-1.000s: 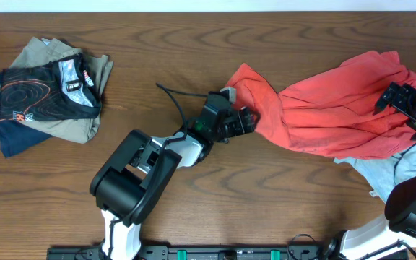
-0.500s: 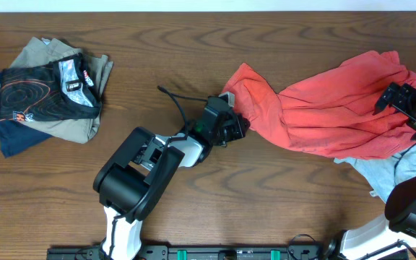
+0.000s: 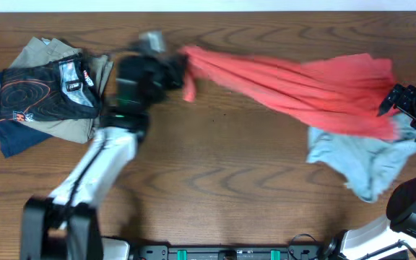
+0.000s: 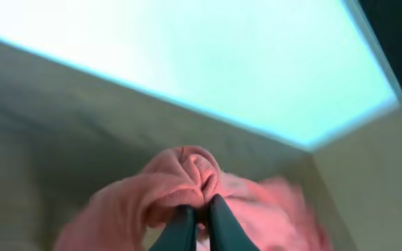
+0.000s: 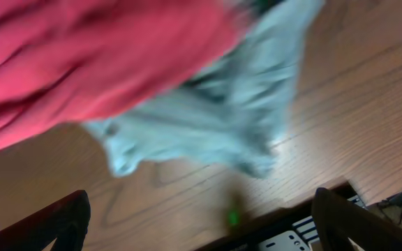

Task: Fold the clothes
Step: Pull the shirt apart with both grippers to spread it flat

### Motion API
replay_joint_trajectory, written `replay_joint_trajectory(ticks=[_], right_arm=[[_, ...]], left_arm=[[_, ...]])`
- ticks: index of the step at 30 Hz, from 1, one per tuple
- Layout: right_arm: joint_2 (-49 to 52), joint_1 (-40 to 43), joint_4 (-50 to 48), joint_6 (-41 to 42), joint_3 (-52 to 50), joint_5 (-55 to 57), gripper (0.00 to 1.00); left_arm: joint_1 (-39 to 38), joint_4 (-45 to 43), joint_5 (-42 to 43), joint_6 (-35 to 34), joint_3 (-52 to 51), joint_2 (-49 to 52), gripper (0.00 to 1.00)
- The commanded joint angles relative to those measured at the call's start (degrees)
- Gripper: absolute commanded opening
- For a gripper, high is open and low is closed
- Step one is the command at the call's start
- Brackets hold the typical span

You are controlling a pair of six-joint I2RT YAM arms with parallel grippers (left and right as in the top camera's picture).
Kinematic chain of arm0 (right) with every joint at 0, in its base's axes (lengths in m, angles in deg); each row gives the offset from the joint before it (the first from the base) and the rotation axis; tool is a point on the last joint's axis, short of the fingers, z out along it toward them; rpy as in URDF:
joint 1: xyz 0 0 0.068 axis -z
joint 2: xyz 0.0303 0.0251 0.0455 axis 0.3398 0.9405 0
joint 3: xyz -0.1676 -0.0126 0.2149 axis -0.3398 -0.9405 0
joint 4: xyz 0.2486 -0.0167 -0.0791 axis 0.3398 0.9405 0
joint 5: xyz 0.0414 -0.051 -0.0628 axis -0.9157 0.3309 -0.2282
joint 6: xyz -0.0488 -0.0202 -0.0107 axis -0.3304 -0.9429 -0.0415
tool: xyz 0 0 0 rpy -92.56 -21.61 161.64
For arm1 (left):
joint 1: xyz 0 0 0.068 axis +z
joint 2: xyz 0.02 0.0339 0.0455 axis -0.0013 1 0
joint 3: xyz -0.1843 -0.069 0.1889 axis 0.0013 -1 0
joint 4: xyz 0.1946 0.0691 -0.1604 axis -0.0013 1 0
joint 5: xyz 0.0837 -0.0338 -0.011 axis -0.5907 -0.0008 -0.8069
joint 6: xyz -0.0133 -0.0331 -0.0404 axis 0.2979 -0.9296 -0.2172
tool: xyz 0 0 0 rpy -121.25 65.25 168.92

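The coral-red T-shirt (image 3: 302,87) is stretched in a long band across the back of the table. My left gripper (image 3: 175,72) is shut on its left end; the left wrist view shows the fingers (image 4: 199,222) pinching a bunch of red cloth (image 4: 180,174). The shirt's right end lies by my right gripper (image 3: 403,101), at the right edge. In the right wrist view the right fingers (image 5: 201,216) are wide apart and empty above the wood, with the red shirt (image 5: 82,63) beyond. The light-blue garment (image 3: 360,155) lies crumpled under the shirt's right end, also in the right wrist view (image 5: 215,118).
A stack of folded clothes (image 3: 45,90) lies at the back left: a black printed garment on khaki and navy ones. The table's front edge and a black rail (image 5: 313,233) show in the right wrist view.
My left gripper has swung far left and back, pulling the red shirt's end with it and stretching the shirt out. The light-blue garment is dragged left and more uncovered. The right gripper has hardly moved.
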Motion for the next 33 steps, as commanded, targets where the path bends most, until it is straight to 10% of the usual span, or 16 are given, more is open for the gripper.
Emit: replay_joint_trajectory(ticks=[1, 3, 17, 33], right_arm=[[-0.9, 0.2, 0.1, -1.4, 0.3, 0.1, 0.99], [-0.9, 0.2, 0.1, -1.8, 0.3, 0.1, 0.99], [-0.9, -2.8, 0.0, -10.0, -0.3, -7.8, 0.89], [-0.9, -22.4, -13.8, -10.1, -19.8, -12.5, 0.81]], left_arm=[[4.9, 4.8, -5.4, 0.8, 0.4, -0.5, 0.5], [5.9, 9.4, -5.5, 0.8, 0.4, 0.4, 0.98], [-6.7, 24.9, 6.1, 0.8, 0.3, 9.5, 0.98], [-19.1, 3.0, 3.8, -1.8, 0.3, 26.3, 0.98]])
